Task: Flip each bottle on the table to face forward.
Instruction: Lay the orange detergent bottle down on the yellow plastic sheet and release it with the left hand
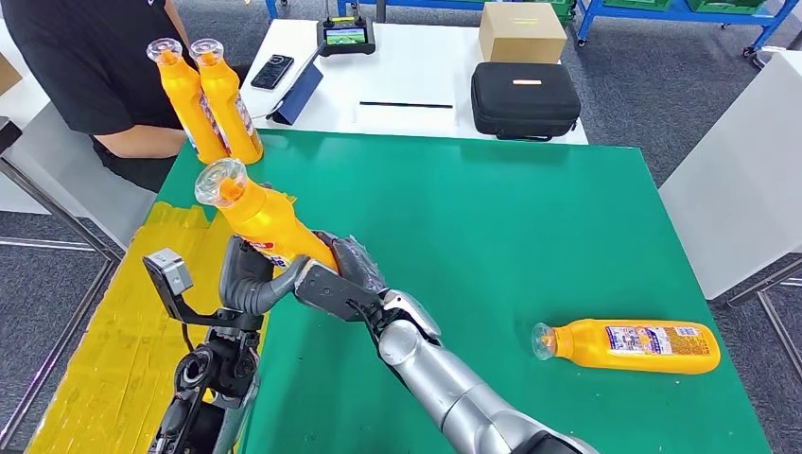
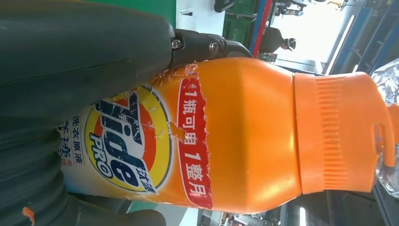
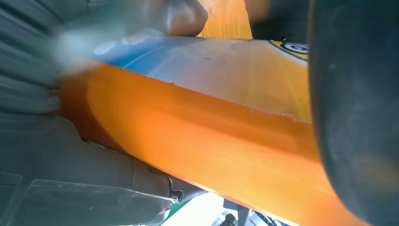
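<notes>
An orange detergent bottle [image 1: 257, 216] with a clear cap is held tilted above the green table's [image 1: 492, 218] left edge, cap pointing up and left. Both hands grip its lower body: my left hand [image 1: 248, 280] from the left, my right hand [image 1: 333, 279] from the right. In the left wrist view the bottle [image 2: 226, 136] shows its Tide label, with my left hand [image 2: 70, 70] wrapped over the base. Close up in the right wrist view, the bottle [image 3: 211, 141] lies against my right hand [image 3: 84, 160]. Two more orange bottles [image 1: 210, 99] stand upright at the far left corner. Another bottle [image 1: 629, 344] lies on its side near the right.
A person in black [image 1: 95, 66] stands at the far left behind the standing bottles. Beyond the green table a white table [image 1: 416, 71] carries a black case [image 1: 525, 97], a cardboard box [image 1: 521, 31], a phone [image 1: 272, 71] and a small screen [image 1: 345, 36]. Yellow tape runs along the green table's left side.
</notes>
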Controlling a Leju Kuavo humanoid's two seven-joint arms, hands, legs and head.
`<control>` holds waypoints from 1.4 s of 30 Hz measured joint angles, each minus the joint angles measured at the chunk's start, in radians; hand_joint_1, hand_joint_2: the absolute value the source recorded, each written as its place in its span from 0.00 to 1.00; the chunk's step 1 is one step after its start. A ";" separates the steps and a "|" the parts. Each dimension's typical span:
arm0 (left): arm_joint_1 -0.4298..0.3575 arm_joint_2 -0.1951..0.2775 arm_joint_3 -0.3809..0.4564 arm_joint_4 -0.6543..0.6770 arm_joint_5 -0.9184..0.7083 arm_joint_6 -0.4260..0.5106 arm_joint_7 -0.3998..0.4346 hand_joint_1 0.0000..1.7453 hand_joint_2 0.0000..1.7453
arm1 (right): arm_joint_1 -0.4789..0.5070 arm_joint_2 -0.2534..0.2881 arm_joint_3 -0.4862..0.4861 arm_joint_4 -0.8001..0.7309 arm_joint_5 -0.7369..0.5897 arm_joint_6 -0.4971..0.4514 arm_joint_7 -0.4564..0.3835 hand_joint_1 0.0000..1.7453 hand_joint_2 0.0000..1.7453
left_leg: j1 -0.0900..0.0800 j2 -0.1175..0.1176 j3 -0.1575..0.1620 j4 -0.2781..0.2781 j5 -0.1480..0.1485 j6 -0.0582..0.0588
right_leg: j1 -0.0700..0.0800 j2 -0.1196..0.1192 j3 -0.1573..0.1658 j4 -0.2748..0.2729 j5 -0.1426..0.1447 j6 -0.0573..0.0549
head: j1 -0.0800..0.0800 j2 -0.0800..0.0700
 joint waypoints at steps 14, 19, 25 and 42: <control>-0.002 0.000 0.002 0.007 0.011 0.000 0.001 0.00 1.00 | 0.009 0.001 0.065 -0.016 -0.009 -0.045 0.061 1.00 1.00 | 0.000 0.000 0.000 0.000 0.000 0.000 | 0.000 0.000 0.000 0.000 0.000 0.000 | 0.000 0.000; 0.007 0.001 0.019 0.009 0.028 0.006 0.012 0.47 1.00 | 0.023 0.001 0.214 -0.049 -0.032 -0.114 0.156 1.00 1.00 | 0.000 0.001 0.000 0.000 0.000 0.000 | 0.000 0.000 -0.001 0.000 0.000 0.000 | 0.000 0.000; 0.058 0.002 0.043 -0.022 0.032 0.007 0.013 1.00 1.00 | 0.026 -0.006 0.328 -0.056 -0.054 -0.138 0.204 1.00 1.00 | 0.000 0.001 0.000 0.000 0.000 0.000 | 0.000 0.000 -0.001 0.000 0.000 0.000 | 0.000 0.000; 0.103 0.004 0.054 -0.067 0.032 0.011 0.015 1.00 1.00 | 0.019 -0.012 0.393 -0.056 -0.068 -0.139 0.207 1.00 1.00 | 0.000 0.001 -0.001 0.000 0.000 0.000 | 0.000 0.000 -0.001 0.000 0.000 0.000 | 0.000 0.000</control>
